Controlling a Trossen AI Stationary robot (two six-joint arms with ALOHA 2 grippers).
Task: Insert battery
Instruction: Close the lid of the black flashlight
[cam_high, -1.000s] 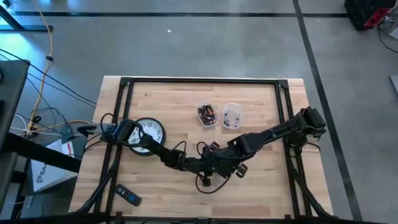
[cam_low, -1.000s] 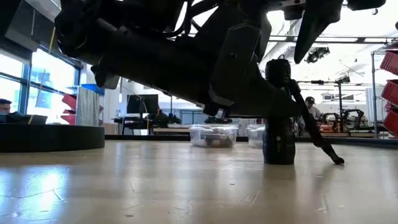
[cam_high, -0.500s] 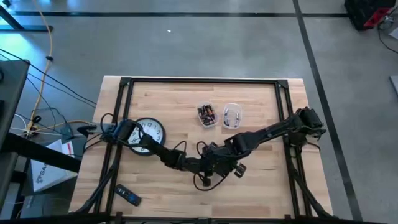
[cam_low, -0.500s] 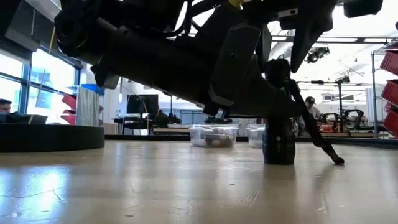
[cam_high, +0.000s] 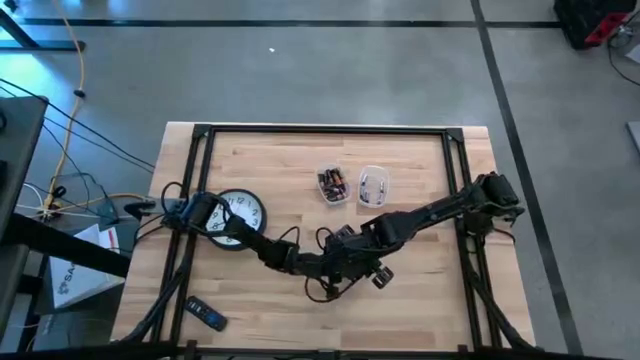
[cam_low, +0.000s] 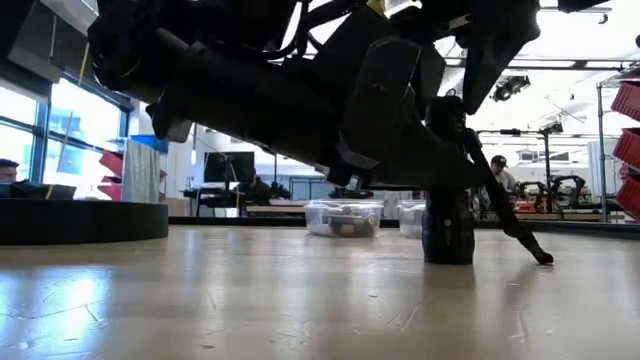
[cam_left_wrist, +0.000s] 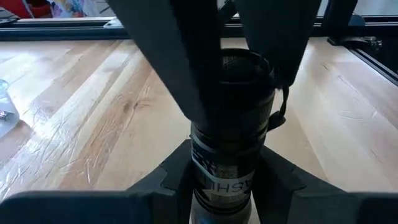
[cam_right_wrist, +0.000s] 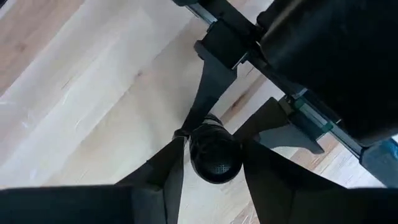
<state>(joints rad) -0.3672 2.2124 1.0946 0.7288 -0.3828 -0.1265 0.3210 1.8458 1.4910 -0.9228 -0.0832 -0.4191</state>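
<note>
A black flashlight (cam_low: 447, 215) stands upright on its lower end on the wooden table, and a strap (cam_low: 515, 230) slants from it down to the tabletop. My left gripper (cam_left_wrist: 227, 168) is shut on its body. My right gripper (cam_right_wrist: 212, 149) hangs above it, shut on its top end (cam_right_wrist: 215, 155). In the high view both grippers meet at the table's middle (cam_high: 352, 266). Batteries lie in a clear tub (cam_high: 332, 184) at the back; none shows in either gripper. My left gripper pinches the flashlight's body (cam_left_wrist: 227, 184), below the wider head, between its two fingers (cam_left_wrist: 177, 171). The fingers come slanting down from the table's left and lie across the body. The flashlight stands upright with its lower end on the table. My right gripper has its two fingers (cam_right_wrist: 171, 163) on opposite sides of the flashlight's round top end (cam_right_wrist: 219, 167). It comes from above, pointing down along the flashlight. In the left wrist view its fingers (cam_left_wrist: 186, 74) flank the head (cam_left_wrist: 245, 71).
A second clear tub (cam_high: 372, 186) stands beside the battery tub. A wall clock (cam_high: 238, 215) lies at the left under my left arm, and a small remote (cam_high: 207, 316) near the front left. A black frame (cam_high: 460, 150) borders the table.
My right gripper has shifted slightly toward the table's left edge and turned a little over the flashlight's top end. The flashlight has stayed upright in place, with my left gripper still on it.
</note>
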